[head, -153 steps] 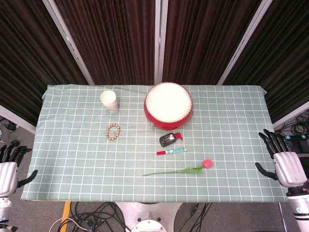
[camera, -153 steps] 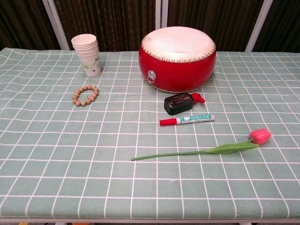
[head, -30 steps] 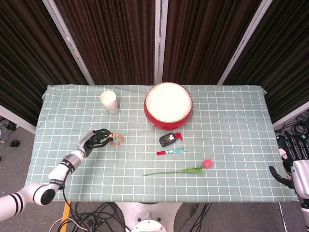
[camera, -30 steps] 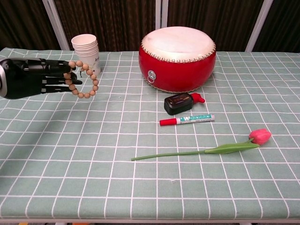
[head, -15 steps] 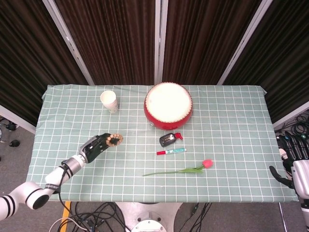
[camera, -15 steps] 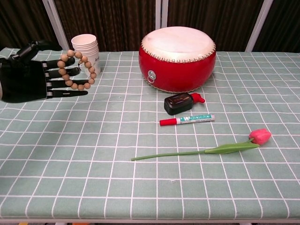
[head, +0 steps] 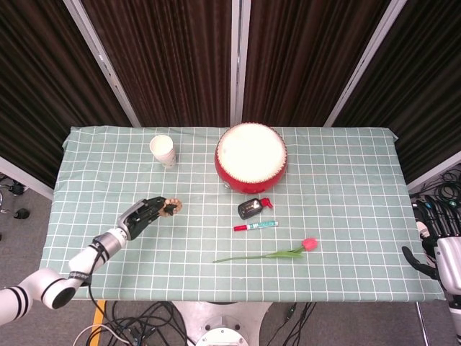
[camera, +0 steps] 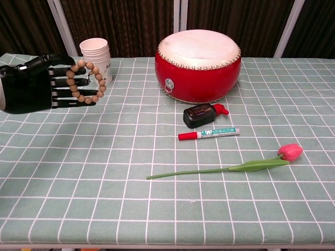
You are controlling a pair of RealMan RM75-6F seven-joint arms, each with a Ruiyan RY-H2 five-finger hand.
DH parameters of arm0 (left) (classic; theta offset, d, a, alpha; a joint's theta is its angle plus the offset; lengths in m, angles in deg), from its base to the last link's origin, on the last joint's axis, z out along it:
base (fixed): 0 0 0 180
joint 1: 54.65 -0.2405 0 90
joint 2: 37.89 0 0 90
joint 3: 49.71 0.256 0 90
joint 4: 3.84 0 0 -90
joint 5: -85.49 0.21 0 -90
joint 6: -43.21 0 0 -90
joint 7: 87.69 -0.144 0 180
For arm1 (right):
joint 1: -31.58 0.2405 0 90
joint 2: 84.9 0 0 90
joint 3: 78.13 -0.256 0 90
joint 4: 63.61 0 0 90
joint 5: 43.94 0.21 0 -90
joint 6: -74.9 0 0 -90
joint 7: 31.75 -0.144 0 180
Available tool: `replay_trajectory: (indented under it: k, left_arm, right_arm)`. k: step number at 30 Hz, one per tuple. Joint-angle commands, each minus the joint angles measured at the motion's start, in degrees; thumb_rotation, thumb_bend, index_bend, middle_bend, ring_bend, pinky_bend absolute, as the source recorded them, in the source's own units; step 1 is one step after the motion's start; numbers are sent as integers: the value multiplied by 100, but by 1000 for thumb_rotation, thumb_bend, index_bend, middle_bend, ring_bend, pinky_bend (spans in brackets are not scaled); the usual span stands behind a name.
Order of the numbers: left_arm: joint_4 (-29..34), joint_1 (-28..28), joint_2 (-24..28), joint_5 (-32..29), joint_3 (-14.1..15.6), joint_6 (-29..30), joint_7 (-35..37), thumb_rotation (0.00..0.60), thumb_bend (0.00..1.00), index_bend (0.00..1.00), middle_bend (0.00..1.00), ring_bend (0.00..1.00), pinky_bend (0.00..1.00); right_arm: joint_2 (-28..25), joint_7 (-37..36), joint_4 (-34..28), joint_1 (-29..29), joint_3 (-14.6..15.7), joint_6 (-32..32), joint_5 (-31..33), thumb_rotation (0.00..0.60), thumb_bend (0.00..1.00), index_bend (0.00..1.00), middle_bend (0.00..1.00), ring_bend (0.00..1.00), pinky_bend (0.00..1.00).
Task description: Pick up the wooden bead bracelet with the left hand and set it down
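Observation:
The wooden bead bracelet (camera: pixel 85 81) hangs above the table, looped around the fingers of my black left hand (camera: pixel 36 85), which holds it up at the left side. From the head camera the same left hand (head: pixel 142 215) is over the left middle of the green checked cloth, with the bracelet (head: pixel 171 207) at its fingertips. My right hand (head: pixel 438 241) hangs off the table's right edge, fingers spread and holding nothing; the chest view does not show it.
A stack of paper cups (camera: pixel 96 60) stands just behind the bracelet. A red drum (camera: pixel 198 64) sits at centre back, with a small black bottle (camera: pixel 201 115), a red-capped marker (camera: pixel 208 133) and a pink tulip (camera: pixel 230 167) in front of it.
Since half a second ago the left hand has shifted slightly and its thumb has dropped toward the fingers; the bracelet stays lifted on them. Five seconds ago the bracelet lay on the cloth.

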Motion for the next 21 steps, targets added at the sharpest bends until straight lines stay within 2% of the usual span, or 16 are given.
replay_trajectory:
  k: [1, 3, 8, 11, 21]
  left_arm:
    - [-6, 40, -3, -40, 24, 13, -47, 442, 460, 482, 520, 189, 101]
    - [-4, 63, 5, -65, 50, 5, -60, 446, 461, 470, 512, 190, 100]
    - [-7, 104, 5, -116, 86, 27, -84, 512, 465, 467, 519, 189, 100]
    - [-12, 124, 3, -123, 110, 43, -94, 595, 471, 474, 534, 189, 100]
    - [46, 121, 45, -207, 165, 139, -181, 600, 477, 524, 585, 214, 102]
  right_arm:
    - [3, -2, 0, -1, 0, -1, 5, 600, 165, 0, 0, 0, 0]
    - [6, 3, -1, -4, 5, -3, 2, 600, 165, 0, 0, 0, 0]
    - [5, 9, -8, -22, 7, 22, 3, 600, 165, 0, 0, 0, 0]
    - [-1, 10, -16, -32, 11, 34, 1, 600, 165, 0, 0, 0, 0]
    - [-4, 17, -28, -62, 24, 83, -36, 600, 165, 0, 0, 0, 0]
